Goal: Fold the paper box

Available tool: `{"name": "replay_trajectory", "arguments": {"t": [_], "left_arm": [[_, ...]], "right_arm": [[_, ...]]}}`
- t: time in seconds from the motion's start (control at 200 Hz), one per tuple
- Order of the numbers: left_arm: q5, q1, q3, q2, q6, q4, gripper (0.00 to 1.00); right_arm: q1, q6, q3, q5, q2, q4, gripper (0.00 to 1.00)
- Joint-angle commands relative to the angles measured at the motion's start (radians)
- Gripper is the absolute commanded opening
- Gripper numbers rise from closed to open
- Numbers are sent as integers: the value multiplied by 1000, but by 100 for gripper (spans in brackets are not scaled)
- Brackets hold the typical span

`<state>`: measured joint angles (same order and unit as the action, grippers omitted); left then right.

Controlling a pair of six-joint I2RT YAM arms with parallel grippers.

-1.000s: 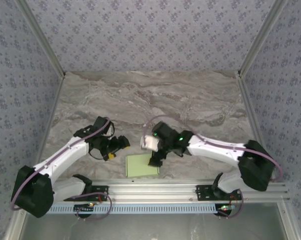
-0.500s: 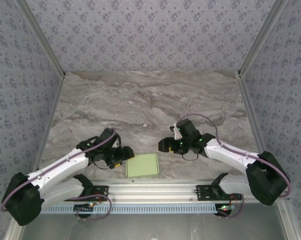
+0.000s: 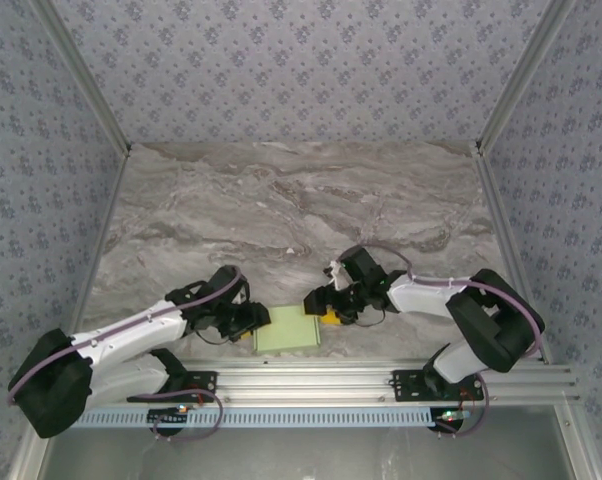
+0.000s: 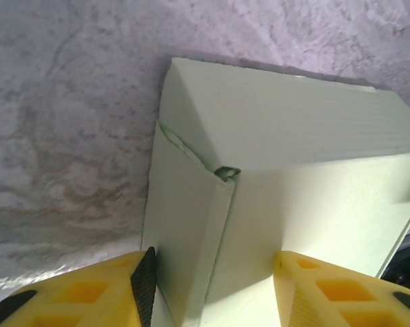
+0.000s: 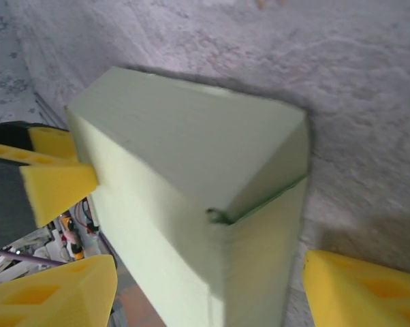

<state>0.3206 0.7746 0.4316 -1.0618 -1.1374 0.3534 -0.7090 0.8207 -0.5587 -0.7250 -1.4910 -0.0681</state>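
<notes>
**Asker:** Where is the paper box, seen from above?

**Me:** The paper box [image 3: 286, 330] lies flat on the marble table [image 3: 281, 200], near the front edge and just past the metal rail [image 3: 381, 372]. My left gripper [image 3: 256, 320] sits at its left side. My right gripper [image 3: 316, 303] is at its far right corner (both are low, close against the card).

**Asker:** And from your left wrist?

**Me:** There the box [image 4: 293, 150] is a closed, pale-green block with its tucked end flap [image 4: 188, 225] turned toward me. My left gripper [image 4: 215, 272] is about half open and grips nothing. Its yellow fingers [image 4: 82, 293] straddle the near corner of the box. The dark pad of the left one is right at the flap's edge, and I cannot tell whether it presses.

**Asker:** The right wrist?

**Me:** I see the same box [image 5: 184, 163] from its other end, with a seam running across the near corner. My right gripper [image 5: 212, 272] is wide apart and also holds nothing, with the box corner between its fingers [image 5: 365, 289]. One yellow finger [image 5: 55, 182] of my other arm is right at the box's left edge.
</notes>
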Motion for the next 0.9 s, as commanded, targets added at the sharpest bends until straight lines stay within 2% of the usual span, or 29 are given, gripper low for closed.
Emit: {"name": "replay_trajectory", "arguments": {"t": [0.0, 0.185, 0.305, 0.445, 0.56, 0.62, 0.665, 0.74, 0.815, 0.894], "left_arm": [[-17, -7, -77, -15, -65, -146, 46], [11, -16, -108, -57, -76, -354, 47], [64, -21, -100, -154, -88, -489, 47], [105, -28, -48, -273, -76, -595, 45], [102, -30, 35, -336, -25, -558, 43], [72, -31, 98, -363, 17, -449, 43], [49, -35, 139, -384, 26, -381, 43], [42, -35, 166, -422, -17, -378, 46], [63, -27, 165, -458, -128, -438, 49], [44, 19, 161, -469, -258, -522, 55]], "right_arm": [[18, 27, 11, -53, 0, -81, 74], [90, 44, 42, -67, 39, -138, 78], [152, 26, 48, -106, 49, -138, 80], [269, -11, 66, -147, 62, -105, 80], [379, -155, 22, -100, 120, 76, 80], [420, -259, -30, 1, 163, 245, 82], [431, -277, -82, 108, 190, 361, 84], [437, -144, -178, 314, 211, 570, 90], [433, 33, -216, 339, 224, 664, 91], [382, 321, -171, 394, 292, 684, 92]]}}
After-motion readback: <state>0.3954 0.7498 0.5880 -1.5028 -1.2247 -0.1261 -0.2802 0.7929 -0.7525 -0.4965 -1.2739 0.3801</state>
